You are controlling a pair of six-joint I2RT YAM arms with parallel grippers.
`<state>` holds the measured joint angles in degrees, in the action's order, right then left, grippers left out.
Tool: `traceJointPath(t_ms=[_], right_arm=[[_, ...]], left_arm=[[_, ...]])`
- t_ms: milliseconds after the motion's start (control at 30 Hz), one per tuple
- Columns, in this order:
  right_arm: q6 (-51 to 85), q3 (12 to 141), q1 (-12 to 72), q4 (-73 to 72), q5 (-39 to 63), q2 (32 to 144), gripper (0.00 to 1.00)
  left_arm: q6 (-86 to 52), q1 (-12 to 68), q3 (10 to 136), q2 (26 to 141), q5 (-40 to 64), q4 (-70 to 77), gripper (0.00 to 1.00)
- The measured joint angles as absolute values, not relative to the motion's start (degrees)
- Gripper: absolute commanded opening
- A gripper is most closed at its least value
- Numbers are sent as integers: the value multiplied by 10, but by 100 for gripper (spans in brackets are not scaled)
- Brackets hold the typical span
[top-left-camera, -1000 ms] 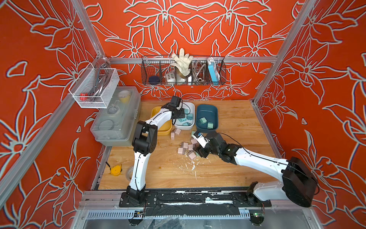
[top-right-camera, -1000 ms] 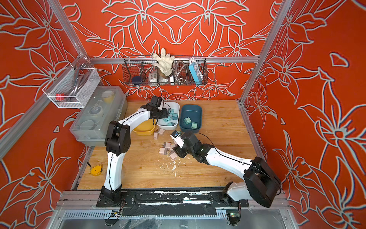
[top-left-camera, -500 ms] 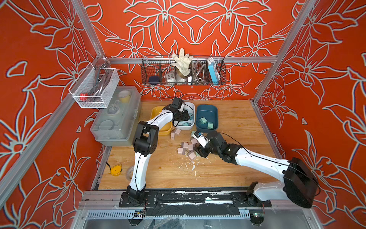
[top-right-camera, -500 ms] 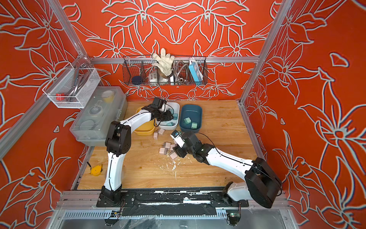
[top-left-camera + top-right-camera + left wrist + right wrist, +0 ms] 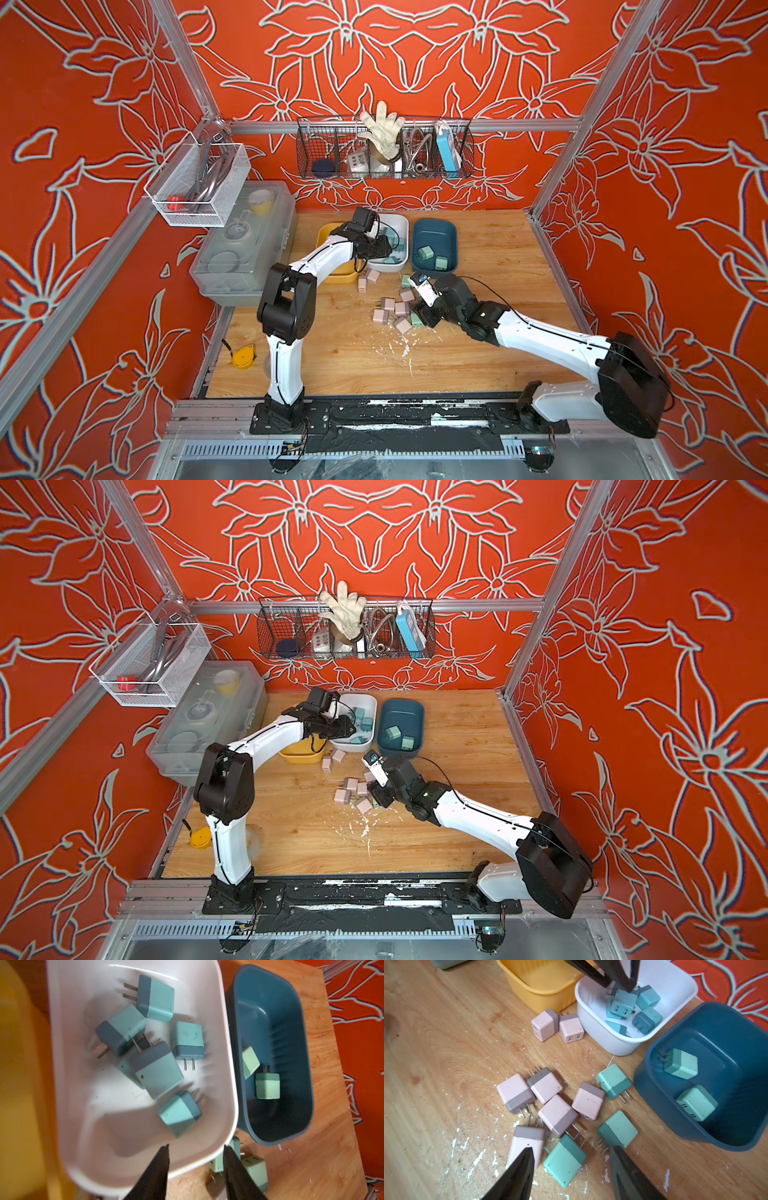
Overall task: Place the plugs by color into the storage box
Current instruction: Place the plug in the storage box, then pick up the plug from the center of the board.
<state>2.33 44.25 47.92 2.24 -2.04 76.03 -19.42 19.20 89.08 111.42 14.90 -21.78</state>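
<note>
A: Where is the mint plug [image 5: 564,1160] laid?
B: Flat on the tabletop [image 5: 446,1043], under the wide fingers [image 5: 517,1174] of the right gripper [image 5: 571,1148], prongs pointed toward the white bin [image 5: 612,1043].
A: The left gripper [image 5: 196,1145]?
B: Narrow, empty fingers are held over blue plugs [image 5: 158,1072] inside it.

No lettering, brand name, number or sign could be read anywhere in the scene. The faces of the plugs [image 5: 556,1114] were seen to be plain, as were the walls of the white bin [image 5: 602,1028], the blue bin [image 5: 654,1088] and the yellow bin [image 5: 542,999]. Anything printed on the items in the wire basket [image 5: 303,166] was too small to be made out.
</note>
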Motion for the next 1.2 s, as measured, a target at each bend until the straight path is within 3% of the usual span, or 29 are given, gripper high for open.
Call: traceJointPath(t_ms=[533,867,1200], right_arm=[[158,453,380,60,-95,774,72],[191,421,348,47,-90,729,71],[219,455,348,64,-59,802,71]], left_arm=[[-182,247,701,811,43,-221,46],[-122,271,683,695,54,-332,49],[-59,271,595,655,108,-371,51]])
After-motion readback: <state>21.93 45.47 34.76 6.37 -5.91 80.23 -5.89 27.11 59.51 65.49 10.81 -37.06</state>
